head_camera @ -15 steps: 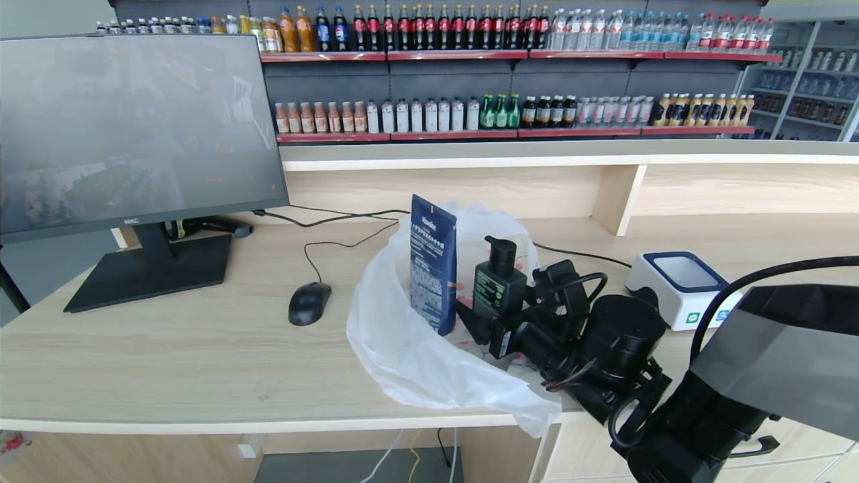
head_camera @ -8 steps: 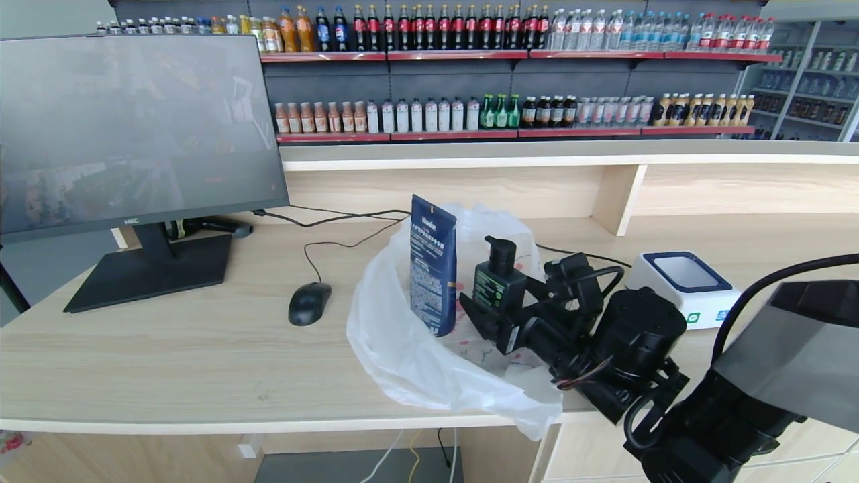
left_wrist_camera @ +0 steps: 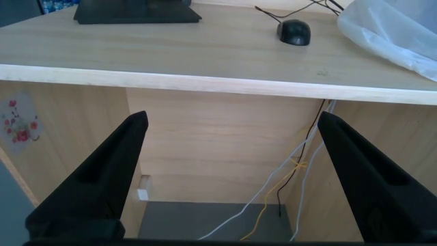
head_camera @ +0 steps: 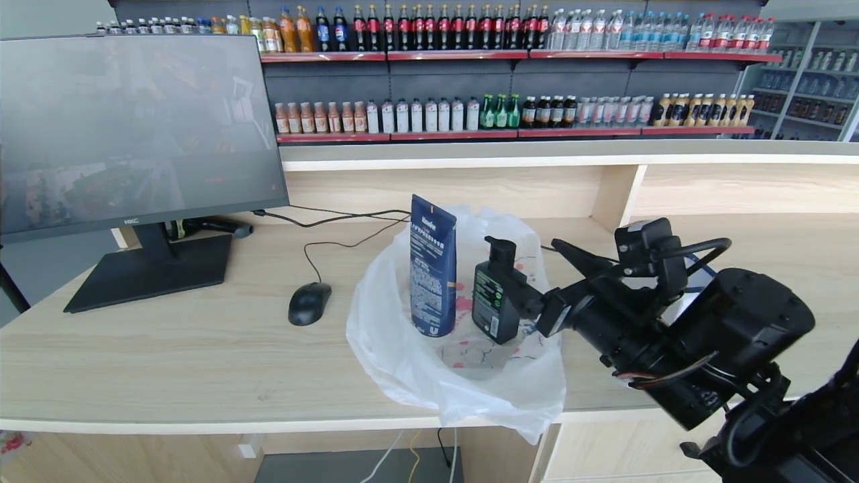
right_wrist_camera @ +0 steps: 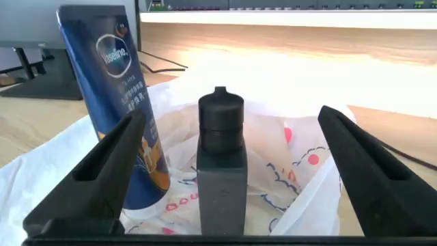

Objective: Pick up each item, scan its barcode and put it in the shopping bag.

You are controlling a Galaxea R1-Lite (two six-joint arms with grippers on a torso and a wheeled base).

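Observation:
A white plastic shopping bag (head_camera: 416, 362) lies spread open on the wooden counter (head_camera: 201, 362). Inside it stand a tall blue pouch (head_camera: 433, 268) and, to its right, a dark pump bottle (head_camera: 495, 292). My right gripper (head_camera: 539, 276) hangs open just right of the bottle, holding nothing. In the right wrist view the bottle (right_wrist_camera: 221, 171) stands upright ahead of the gripper (right_wrist_camera: 232, 116), with the pouch (right_wrist_camera: 116, 116) beside it on the bag (right_wrist_camera: 300, 178). My left gripper (left_wrist_camera: 229, 123) is open below the counter's front edge.
A monitor (head_camera: 134, 127) on a black base and a black mouse (head_camera: 309, 302) occupy the counter's left. The white barcode scanner (head_camera: 698, 282) is mostly hidden behind my right arm. Cables hang under the counter (left_wrist_camera: 300, 164). Drink shelves stand behind.
The right gripper has let go of the dark bottle and drawn back to the right and upward. The bottle now stands alone in the bag beside the pouch.

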